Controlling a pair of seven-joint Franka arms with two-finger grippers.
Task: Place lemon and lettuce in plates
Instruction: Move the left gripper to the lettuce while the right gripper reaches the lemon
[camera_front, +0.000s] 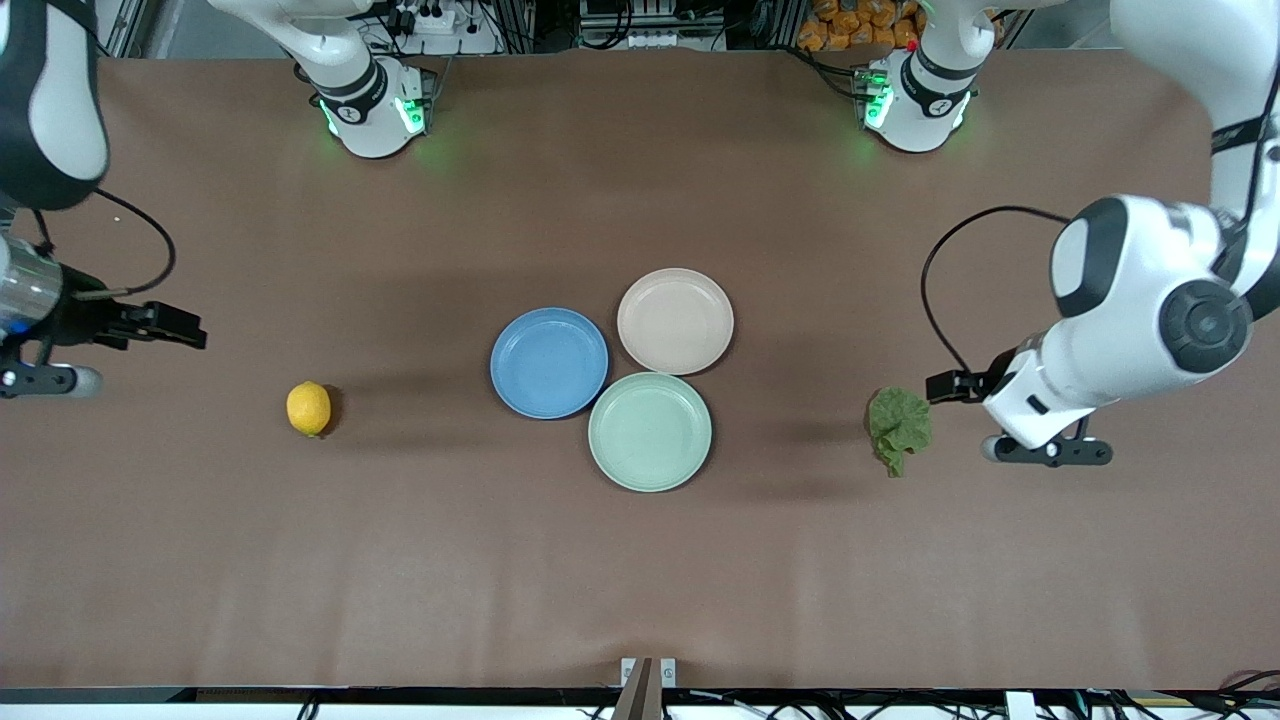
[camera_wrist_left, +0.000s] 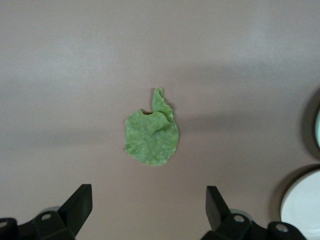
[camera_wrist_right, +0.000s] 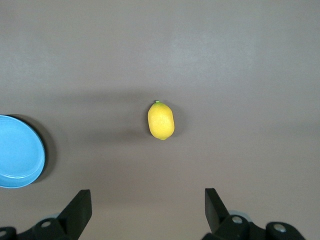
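Above the brown desk (camera_front: 640, 560), both jaws gape wide, empty: left gripper (camera_wrist_left: 149, 200) over crinkled green lettuce (camera_wrist_left: 151, 134), right gripper (camera_wrist_right: 148, 200) over small yellow lemon (camera_wrist_right: 161, 120).

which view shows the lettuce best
The left wrist view: the lettuce lies centred and large on the bare table, its folded stem end clear, ahead of the open left gripper. The front view shows it small; the right wrist view shows none of it.

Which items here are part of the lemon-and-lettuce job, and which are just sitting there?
Part of the job:
lemon, on the table
lettuce, on the table
blue plate, empty
beige-pink plate, empty
left gripper, open
right gripper, open

Just there:
mint-green plate, empty
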